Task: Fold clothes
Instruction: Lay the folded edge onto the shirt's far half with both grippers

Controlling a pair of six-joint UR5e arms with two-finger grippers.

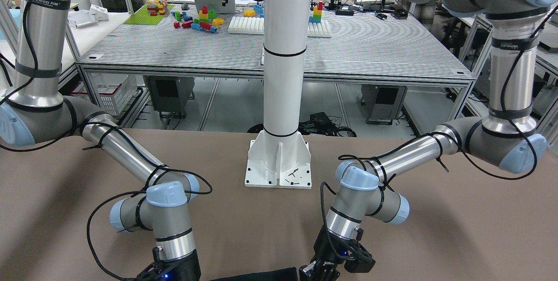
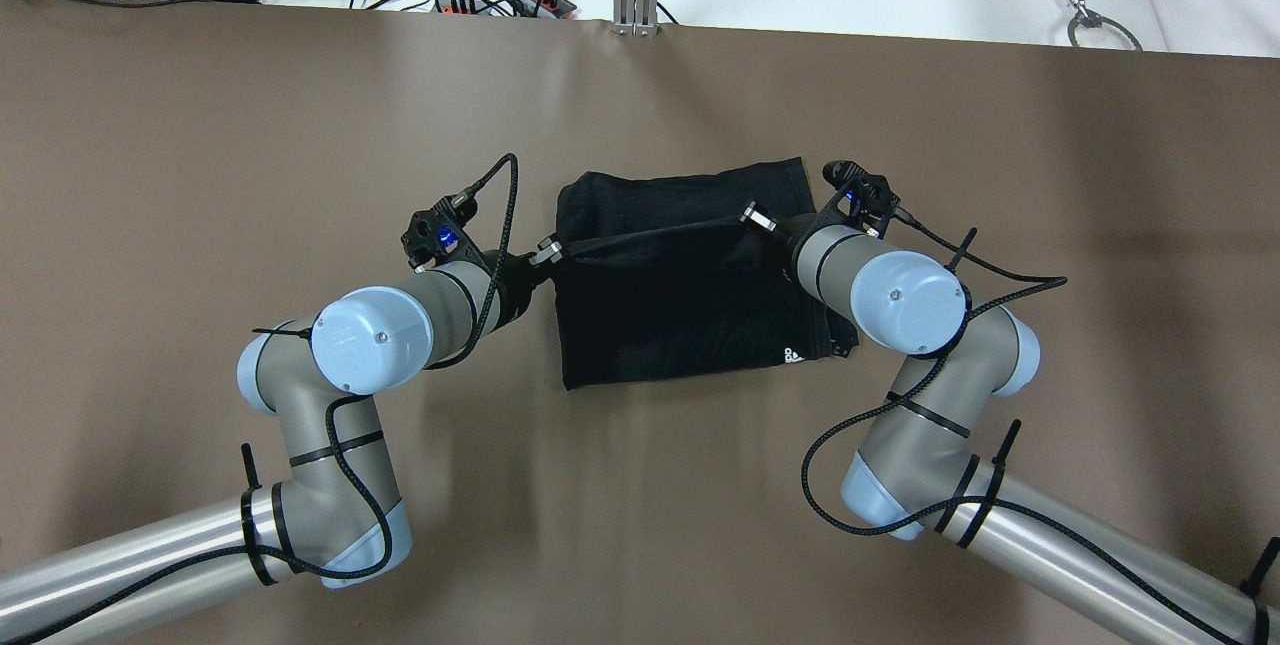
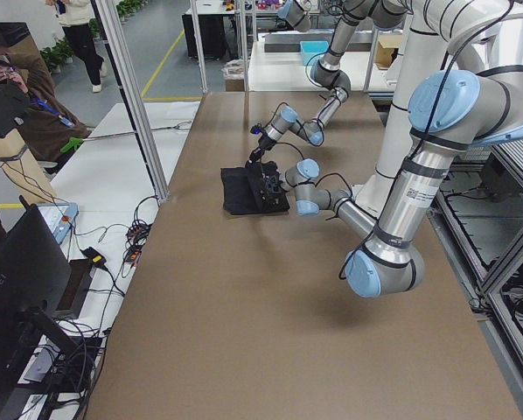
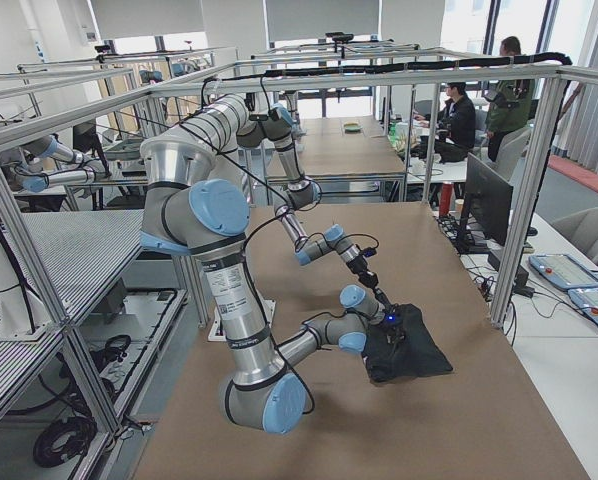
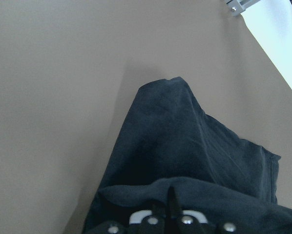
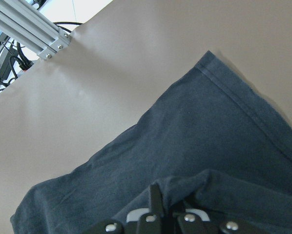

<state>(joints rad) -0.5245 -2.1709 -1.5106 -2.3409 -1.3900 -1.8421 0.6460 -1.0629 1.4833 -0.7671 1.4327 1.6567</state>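
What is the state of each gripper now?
Left gripper: closed, holding the black cloth.
Right gripper: closed, holding the black cloth too.

place: robotics lab | near: brown-topped table (image 2: 200, 105), industrial arms (image 4: 204, 215) on a white pillar (image 1: 283, 76) | far: slatted bench (image 1: 370, 50) with toy bricks (image 1: 205, 18), another robot arm (image 4: 49, 175) on the left | around: aluminium frame (image 4: 525, 200), cables and power strips (image 2: 520, 0) | far right: people (image 4: 464, 120) at desks, monitor (image 4: 487, 200)
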